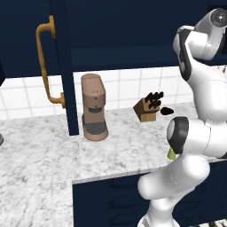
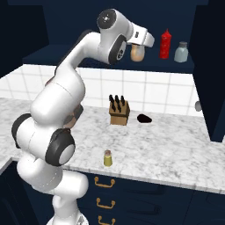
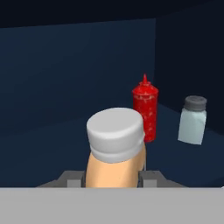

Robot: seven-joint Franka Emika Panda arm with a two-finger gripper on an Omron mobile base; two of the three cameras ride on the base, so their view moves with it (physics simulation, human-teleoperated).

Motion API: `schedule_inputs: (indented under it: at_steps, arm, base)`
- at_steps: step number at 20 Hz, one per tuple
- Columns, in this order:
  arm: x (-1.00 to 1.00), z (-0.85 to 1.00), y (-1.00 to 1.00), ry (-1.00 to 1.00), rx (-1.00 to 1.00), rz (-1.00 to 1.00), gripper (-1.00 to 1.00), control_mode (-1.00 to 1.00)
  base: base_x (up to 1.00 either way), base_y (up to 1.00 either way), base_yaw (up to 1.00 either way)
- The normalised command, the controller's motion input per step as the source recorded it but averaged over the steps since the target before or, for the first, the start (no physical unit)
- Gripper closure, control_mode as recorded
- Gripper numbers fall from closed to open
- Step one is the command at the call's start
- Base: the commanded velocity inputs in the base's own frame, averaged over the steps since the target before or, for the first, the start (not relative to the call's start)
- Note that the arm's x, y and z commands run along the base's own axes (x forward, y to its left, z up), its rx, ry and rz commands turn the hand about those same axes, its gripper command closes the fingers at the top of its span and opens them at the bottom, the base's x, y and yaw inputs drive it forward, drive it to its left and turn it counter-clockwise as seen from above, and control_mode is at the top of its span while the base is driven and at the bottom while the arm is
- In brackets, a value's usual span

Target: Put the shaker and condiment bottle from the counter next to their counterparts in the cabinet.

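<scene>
Fingers of the white arm's gripper (image 3: pixel 113 177) clamp the slim tan-orange condiment bottle (image 3: pixel 114 153) with a pale cap, at the hand view's lower centre, inside the dark navy cabinet (image 2: pixel 110 59). Upper right stand the red squeeze bottle (image 3: pixel 145 108) and pale grey-blue shaker (image 3: pixel 192 120). Lower centre of the right base view, the small yellow-green shaker (image 2: pixel 107 158) sits on the marbled counter (image 2: pixel 167 149).

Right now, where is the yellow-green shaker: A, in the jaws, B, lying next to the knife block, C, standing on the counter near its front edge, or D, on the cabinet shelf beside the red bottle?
C: the shaker stands upright on the counter near its front edge, while the jaws hold the condiment bottle up at the cabinet shelf.
</scene>
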Motion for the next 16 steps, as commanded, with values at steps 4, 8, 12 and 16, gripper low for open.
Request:
schedule_inputs:
  at_steps: [4,8,12,16]
  arm:
    - [0.35,-0.02,-0.19,0.0,0.0,0.0,1.0,-1.0]
    - [0.37,0.0,-0.19,0.0,0.0,0.0,1.0,-1.0]
    - [0.24,0.0,-0.05,0.0,0.0,0.0,1.0,-1.0]
    - [0.09,-0.01,0.0,0.03,0.0,0.0,1.0,-1.0]
  base:
    - [0.0,0.0,0.0]
    - [0.0,0.0,0.0]
    - [0.0,0.0,0.0]
    - [0.0,0.0,0.0]
